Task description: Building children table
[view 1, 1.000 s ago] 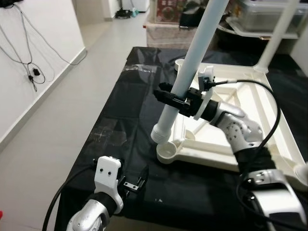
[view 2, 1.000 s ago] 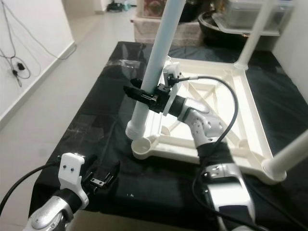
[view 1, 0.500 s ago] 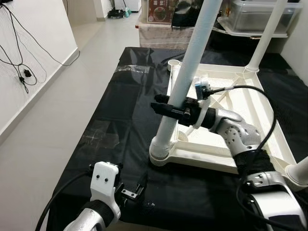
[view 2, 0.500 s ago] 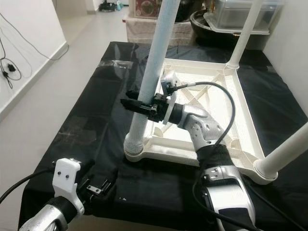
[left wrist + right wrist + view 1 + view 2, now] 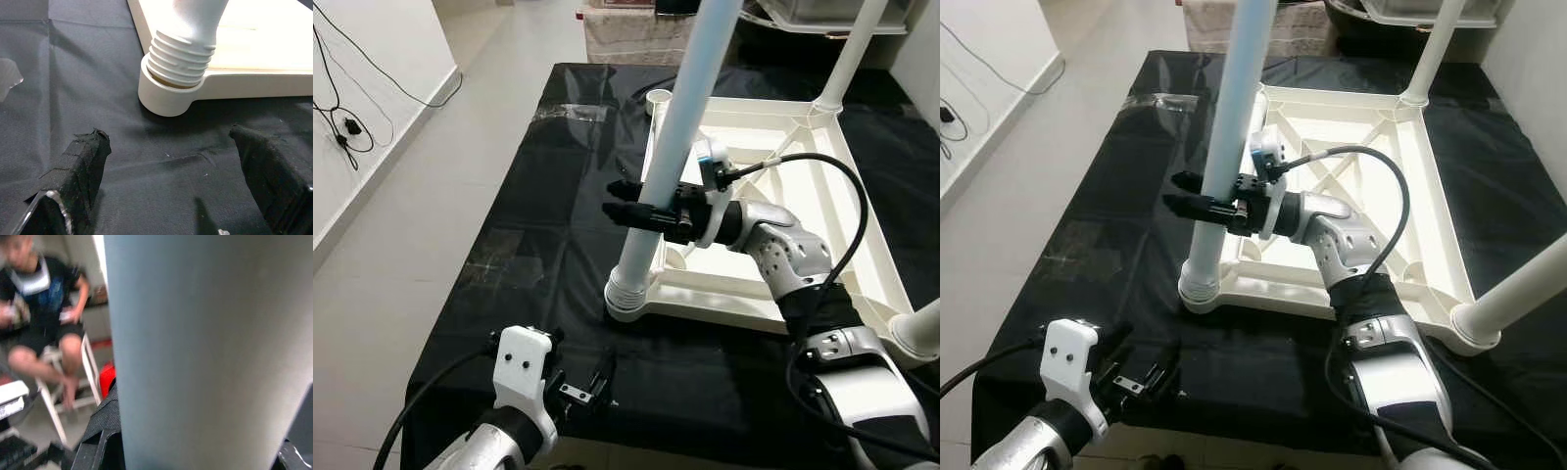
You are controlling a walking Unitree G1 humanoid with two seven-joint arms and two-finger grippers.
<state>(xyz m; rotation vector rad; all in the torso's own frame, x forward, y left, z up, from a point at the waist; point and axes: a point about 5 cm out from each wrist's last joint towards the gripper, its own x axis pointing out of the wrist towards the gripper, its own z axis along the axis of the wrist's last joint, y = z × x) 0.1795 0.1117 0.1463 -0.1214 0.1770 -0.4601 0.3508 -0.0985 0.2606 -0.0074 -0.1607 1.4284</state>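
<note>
**Screwing a leg into the near corner**

Lying upside down on the black-draped worktop (image 5: 538, 196) is the white tabletop (image 5: 862, 211), ribs facing up. Two legs are already seated: one at the far right corner (image 5: 847, 59), one at the near right corner (image 5: 1518, 294). The far left socket (image 5: 658, 99) is an empty cup, so at least one leg is left to fit. No spare leg can be seen on the cloth.

The leg in hand (image 5: 680, 137) stands nearly upright, slightly tilted, in the near left socket (image 5: 168, 95). In the left wrist view its threaded end (image 5: 180, 58) sits in the cup with several ridges still showing, so by my reading it has entered but is not wound home. Roughly half the job looks done: two legs in, one partly in, one to go.

The right tool (image 5: 636, 208) pinches this leg partway up, its black fingers pressed against either side of the tube. The left tool (image 5: 171, 161) hovers low over the cloth just short of the socket, fingers spread wide and holding nothing.

The right arm's cable (image 5: 847, 211) loops over the tabletop and could snag during turning. Beyond the worktop are a clear bin (image 5: 822, 10), wall cords (image 5: 342, 122) and, blurred in the right wrist view, a seated person (image 5: 44, 318).
</note>
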